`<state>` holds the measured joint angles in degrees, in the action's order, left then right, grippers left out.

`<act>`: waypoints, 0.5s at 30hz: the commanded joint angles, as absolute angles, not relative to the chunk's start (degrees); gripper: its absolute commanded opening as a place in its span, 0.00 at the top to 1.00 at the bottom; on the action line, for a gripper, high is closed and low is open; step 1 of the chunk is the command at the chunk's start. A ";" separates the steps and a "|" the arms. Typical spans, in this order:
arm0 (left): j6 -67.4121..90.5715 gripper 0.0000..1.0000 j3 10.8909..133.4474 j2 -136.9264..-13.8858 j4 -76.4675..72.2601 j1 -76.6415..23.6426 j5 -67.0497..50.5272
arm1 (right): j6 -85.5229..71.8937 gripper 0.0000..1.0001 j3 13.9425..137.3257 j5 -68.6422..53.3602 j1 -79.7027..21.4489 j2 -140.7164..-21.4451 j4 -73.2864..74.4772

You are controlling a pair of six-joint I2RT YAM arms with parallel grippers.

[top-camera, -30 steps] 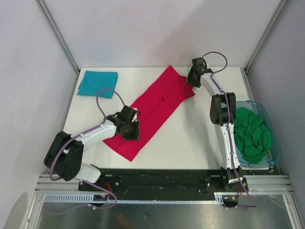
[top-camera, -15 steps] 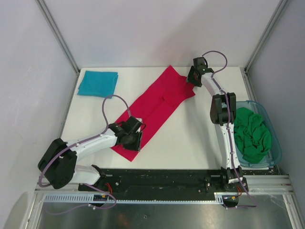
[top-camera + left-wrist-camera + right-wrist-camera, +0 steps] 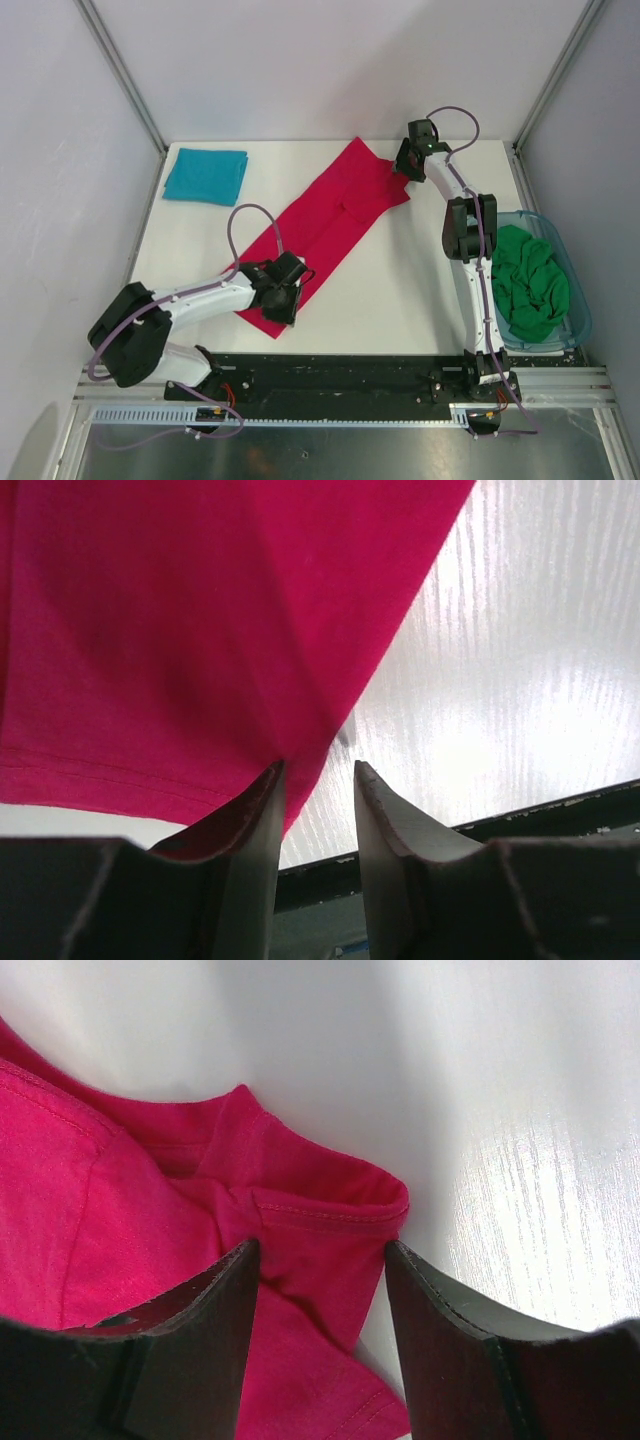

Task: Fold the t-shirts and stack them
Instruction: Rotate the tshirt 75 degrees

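The crimson-red t-shirt lies flat as a long diagonal strip on the white table. My left gripper is open at the shirt's near end. In the left wrist view the left gripper has the red cloth corner at its left finger. My right gripper is open at the shirt's far right corner. In the right wrist view the right gripper straddles a bunched red sleeve hem. The teal-blue t-shirt lies folded at the far left. The bright green t-shirt is crumpled in the tub.
The see-through blue-green plastic tub stands at the table's right edge beside the right arm. The black base rail runs along the near edge, close behind the left gripper. Grey walls enclose the table on three sides.
My left gripper has slid down the red shirt toward its near corner and the table's front edge. The right gripper has stayed at the far corner.
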<state>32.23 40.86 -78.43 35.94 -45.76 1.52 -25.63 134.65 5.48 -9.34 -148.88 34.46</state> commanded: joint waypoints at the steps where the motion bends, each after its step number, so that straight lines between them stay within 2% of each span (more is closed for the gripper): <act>1: 33.60 0.64 43.08 -79.71 36.14 -46.19 3.96 | -25.16 0.42 136.21 5.35 -8.77 -150.51 36.91; 9: 32.83 0.90 45.22 -81.77 36.10 -48.11 4.55 | -25.30 0.41 136.24 6.32 -8.40 -150.54 36.57; 15: 32.86 0.98 49.37 -86.27 36.06 -52.10 2.92 | -25.79 0.37 136.84 6.54 -7.58 -150.69 35.60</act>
<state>32.97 45.28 -84.09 36.73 -49.45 3.86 -25.67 134.72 5.52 -8.95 -148.88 34.37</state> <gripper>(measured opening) 0.036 0.625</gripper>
